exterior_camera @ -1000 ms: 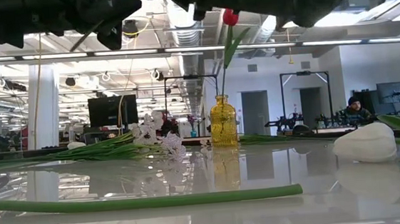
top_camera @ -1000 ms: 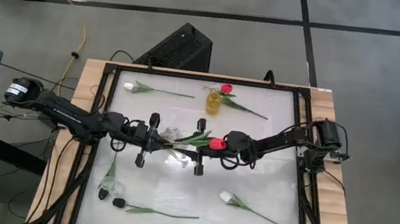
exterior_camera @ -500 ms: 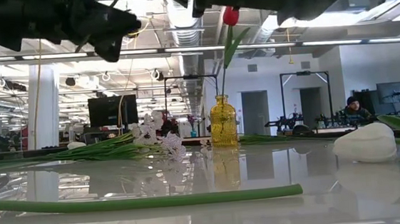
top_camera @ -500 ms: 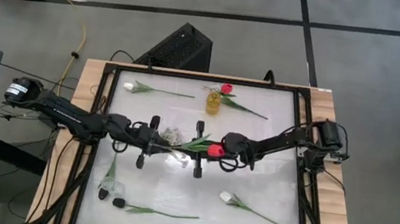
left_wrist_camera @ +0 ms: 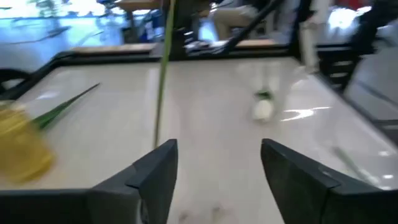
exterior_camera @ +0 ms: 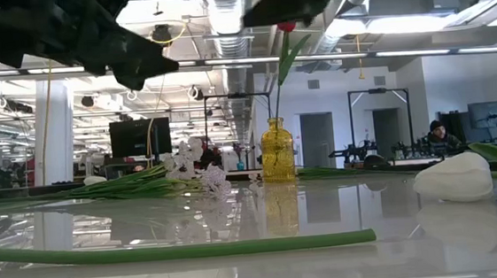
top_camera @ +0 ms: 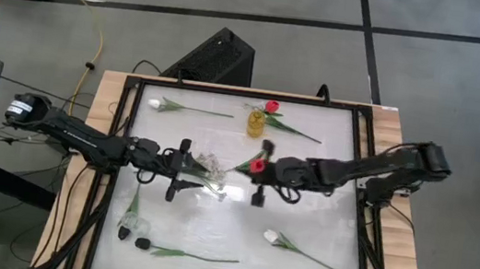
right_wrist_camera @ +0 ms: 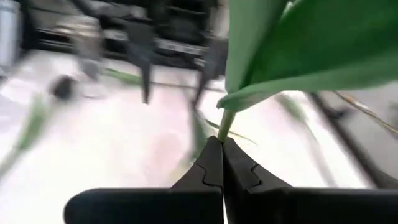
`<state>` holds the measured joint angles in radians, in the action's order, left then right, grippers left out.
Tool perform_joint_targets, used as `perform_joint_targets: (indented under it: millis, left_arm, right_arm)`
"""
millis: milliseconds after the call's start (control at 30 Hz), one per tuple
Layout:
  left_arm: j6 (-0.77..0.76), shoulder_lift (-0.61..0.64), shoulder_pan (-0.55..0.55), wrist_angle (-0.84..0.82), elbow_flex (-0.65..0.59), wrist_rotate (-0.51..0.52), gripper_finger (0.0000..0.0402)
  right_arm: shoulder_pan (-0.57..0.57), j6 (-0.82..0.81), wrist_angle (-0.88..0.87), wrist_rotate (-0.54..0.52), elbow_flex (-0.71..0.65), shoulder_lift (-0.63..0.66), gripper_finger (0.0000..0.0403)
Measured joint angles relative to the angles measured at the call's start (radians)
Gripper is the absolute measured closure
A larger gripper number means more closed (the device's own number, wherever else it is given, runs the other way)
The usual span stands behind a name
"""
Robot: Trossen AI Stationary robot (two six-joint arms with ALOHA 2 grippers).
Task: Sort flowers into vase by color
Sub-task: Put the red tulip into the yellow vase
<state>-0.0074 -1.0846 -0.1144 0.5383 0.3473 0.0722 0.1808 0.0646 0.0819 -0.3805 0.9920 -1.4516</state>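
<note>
My right gripper (top_camera: 260, 170) is shut on a red tulip (top_camera: 257, 166) above the middle of the table. The tulip's green leaf (top_camera: 240, 165) reaches toward my left gripper (top_camera: 190, 173). That gripper stands open just left of it, with the stem (left_wrist_camera: 164, 68) ahead of its fingers and untouched. The yellow vase (top_camera: 257, 121) stands at the far middle with one red tulip (top_camera: 272, 106) upright in it. A spray of white blossoms (top_camera: 207, 161) lies by my left gripper. My right gripper pinches the red tulip's green stem (right_wrist_camera: 222, 127) between its two fingertips, just below a broad leaf (right_wrist_camera: 298, 56). The fingers come level from the table's right. The flower is lifted off the table.
White tulips lie at the far left (top_camera: 156, 103) and the near right (top_camera: 273, 238). A black tulip (top_camera: 143, 243) and another flower (top_camera: 128, 227) lie near the front left. A black frame (top_camera: 361, 169) borders the table. Beyond the table, a person (exterior_camera: 440, 133) sits in the room.
My left gripper has opened and let go of the red tulip's stem. My right gripper has shut on the stem, turned, and carried the bud a little toward the table's far side. The stem has swung from lying between the grippers to steeper.
</note>
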Motion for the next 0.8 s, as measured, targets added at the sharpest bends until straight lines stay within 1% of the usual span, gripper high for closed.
perform_joint_targets:
  millis: [100, 167, 200, 333, 467, 633, 800]
  left_arm:
    - [0.0, 0.024, 0.022, -0.021, 0.001, 0.044, 0.016]
    - [-0.001, 0.043, 0.038, -0.048, 0.0, 0.048, 0.0157]
    - [-0.004, 0.051, 0.044, -0.047, 0.0, 0.048, 0.0157]
    - [-0.012, 0.077, 0.062, -0.056, 0.0, 0.048, 0.0157]
    - [-0.031, 0.079, 0.065, -0.058, 0.0, 0.046, 0.0157]
    - [-0.057, 0.079, 0.065, -0.103, 0.0, 0.032, 0.0157]
    - [-0.056, 0.079, 0.065, -0.104, 0.0, 0.033, 0.0157]
  right_arm:
    - [0.0, -0.028, -0.115, -0.172, 0.0, 0.085, 0.0387]
    - [-0.016, -0.038, -0.142, -0.239, 0.0, 0.112, 0.0387]
    - [-0.03, -0.038, -0.143, -0.247, 0.0, 0.119, 0.0387]
    - [-0.118, -0.019, -0.1, -0.243, 0.0, 0.105, 0.0387]
    - [-0.2, 0.038, -0.086, -0.194, 0.009, 0.09, 0.0387]
    - [-0.242, 0.081, -0.085, -0.187, 0.039, 0.092, 0.0387]
    - [-0.293, 0.085, -0.108, -0.171, 0.041, 0.091, 0.0387]
